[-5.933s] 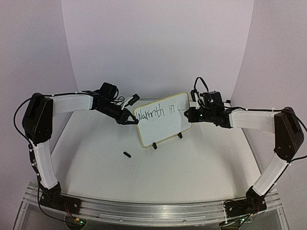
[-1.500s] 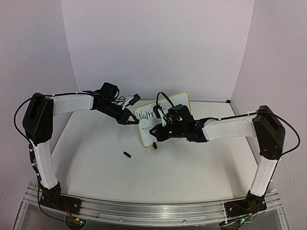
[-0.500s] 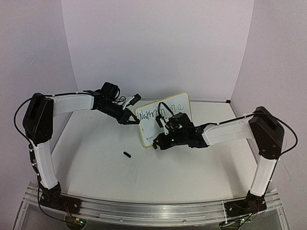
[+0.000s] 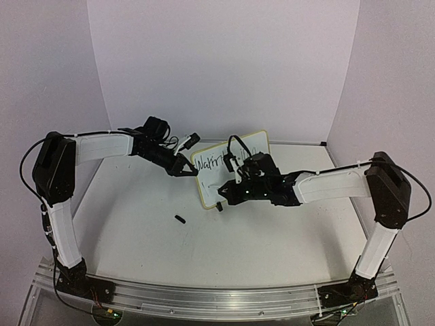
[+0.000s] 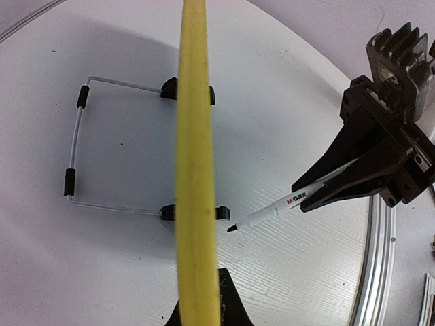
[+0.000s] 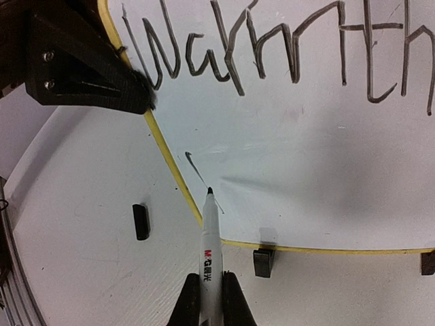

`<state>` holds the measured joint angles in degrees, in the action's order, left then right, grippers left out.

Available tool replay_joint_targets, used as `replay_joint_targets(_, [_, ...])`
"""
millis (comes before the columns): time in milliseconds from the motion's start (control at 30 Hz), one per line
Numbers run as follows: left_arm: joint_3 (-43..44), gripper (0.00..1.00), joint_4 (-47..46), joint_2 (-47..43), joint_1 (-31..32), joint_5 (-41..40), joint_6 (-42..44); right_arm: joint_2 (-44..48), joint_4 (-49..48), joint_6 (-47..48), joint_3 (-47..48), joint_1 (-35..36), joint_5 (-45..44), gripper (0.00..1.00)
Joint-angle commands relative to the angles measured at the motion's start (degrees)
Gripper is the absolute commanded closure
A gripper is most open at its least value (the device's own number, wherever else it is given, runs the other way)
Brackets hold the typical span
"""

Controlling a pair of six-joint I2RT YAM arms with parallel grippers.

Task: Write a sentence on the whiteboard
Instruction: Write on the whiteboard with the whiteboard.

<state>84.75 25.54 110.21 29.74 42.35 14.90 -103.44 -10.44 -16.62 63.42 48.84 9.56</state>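
Note:
The whiteboard stands tilted on its black clip feet and wire stand. My left gripper is shut on its yellow left rim, seen edge-on in the left wrist view. The sentence shows a top line starting "Warmth"; my right arm hides its end. My right gripper is shut on a white marker. The marker's black tip sits at the board's lower left, at the end of a short fresh stroke.
The marker's black cap lies on the white table in front of the board's left corner. White walls close in the back and both sides. A metal rail runs along the near edge.
My right gripper has swung with the marker from the board's right end down to its lower left corner, and a short stroke now stands there. The left gripper has kept its hold.

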Motion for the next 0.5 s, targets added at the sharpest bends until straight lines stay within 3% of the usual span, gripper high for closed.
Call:
replay_joint_targets(0, [-1.0, 1.00, 7.7, 3.1, 2.5, -1.8, 0.8, -1.0, -1.0, -0.3, 2.7, -0.2, -1.5, 1.00])
replay_joint_targets(467, [-1.0, 1.00, 7.7, 3.2, 2.5, -1.7, 0.8, -3.7, -0.9, -0.2, 4.3, -0.7, -0.7, 1.00])
